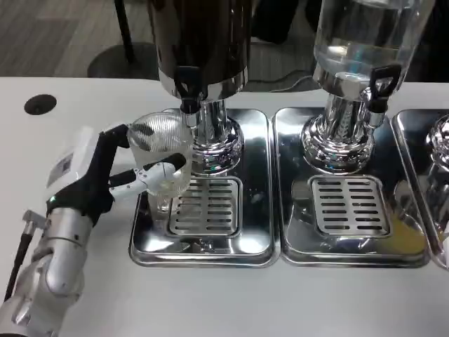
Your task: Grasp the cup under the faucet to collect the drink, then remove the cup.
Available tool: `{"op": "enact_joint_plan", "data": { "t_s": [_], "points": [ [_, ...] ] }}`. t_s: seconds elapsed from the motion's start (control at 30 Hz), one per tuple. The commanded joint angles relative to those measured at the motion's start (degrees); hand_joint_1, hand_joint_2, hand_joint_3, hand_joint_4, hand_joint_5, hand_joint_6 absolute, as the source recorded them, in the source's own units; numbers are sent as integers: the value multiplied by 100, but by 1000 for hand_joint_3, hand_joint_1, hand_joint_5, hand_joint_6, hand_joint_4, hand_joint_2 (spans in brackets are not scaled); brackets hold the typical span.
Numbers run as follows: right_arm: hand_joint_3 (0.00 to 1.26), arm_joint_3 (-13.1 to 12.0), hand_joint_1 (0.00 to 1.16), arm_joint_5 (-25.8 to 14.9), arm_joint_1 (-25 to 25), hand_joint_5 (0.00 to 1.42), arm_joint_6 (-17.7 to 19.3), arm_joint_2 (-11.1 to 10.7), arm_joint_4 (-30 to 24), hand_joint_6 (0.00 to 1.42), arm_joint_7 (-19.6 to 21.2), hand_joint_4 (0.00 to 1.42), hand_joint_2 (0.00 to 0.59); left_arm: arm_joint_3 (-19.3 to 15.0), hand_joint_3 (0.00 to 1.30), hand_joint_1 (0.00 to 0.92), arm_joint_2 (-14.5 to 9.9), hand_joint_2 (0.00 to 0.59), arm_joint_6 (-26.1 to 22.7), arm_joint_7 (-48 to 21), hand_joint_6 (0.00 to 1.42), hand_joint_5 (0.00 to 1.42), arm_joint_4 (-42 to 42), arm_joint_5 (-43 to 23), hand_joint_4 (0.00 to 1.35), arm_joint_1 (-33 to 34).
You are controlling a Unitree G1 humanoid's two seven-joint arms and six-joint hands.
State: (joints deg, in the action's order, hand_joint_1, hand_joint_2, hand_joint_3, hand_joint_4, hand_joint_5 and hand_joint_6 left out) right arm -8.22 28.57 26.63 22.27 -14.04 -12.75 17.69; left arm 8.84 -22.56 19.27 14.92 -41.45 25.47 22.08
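My left hand (116, 179) grips a clear ribbed plastic cup (163, 160), fingers wrapped around its side. The cup is held upright over the left part of the left steel drip tray (202, 249), at the edge of its slotted grate (205, 207). The black faucet (187, 86) of the dark drink dispenser (202, 42) hangs just above and slightly right of the cup's rim. The cup looks empty.
A second dispenser with clear liquid (365, 35) and a black tap (382, 81) stands on its own tray (351, 246) to the right. A third tray's edge (435, 175) shows at the far right. A black hole (40, 104) marks the table at the left.
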Motion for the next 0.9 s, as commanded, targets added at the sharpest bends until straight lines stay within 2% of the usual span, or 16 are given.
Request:
{"op": "enact_joint_plan", "data": {
  "t_s": [0.03, 0.9],
  "points": [
    [386, -18, 533, -35, -43, 194, 66, 13, -1, 158, -17, 253, 583, 92, 417, 366, -13, 189, 123, -14, 217, 321, 211, 61, 498, -50],
    [386, -56, 533, -75, -10, 205, 123, 22, 5, 158, -4, 253, 583, 447, 417, 365, 162, 189, 186, -31, 216, 317, 485, 251, 498, -283]
  ]
}}
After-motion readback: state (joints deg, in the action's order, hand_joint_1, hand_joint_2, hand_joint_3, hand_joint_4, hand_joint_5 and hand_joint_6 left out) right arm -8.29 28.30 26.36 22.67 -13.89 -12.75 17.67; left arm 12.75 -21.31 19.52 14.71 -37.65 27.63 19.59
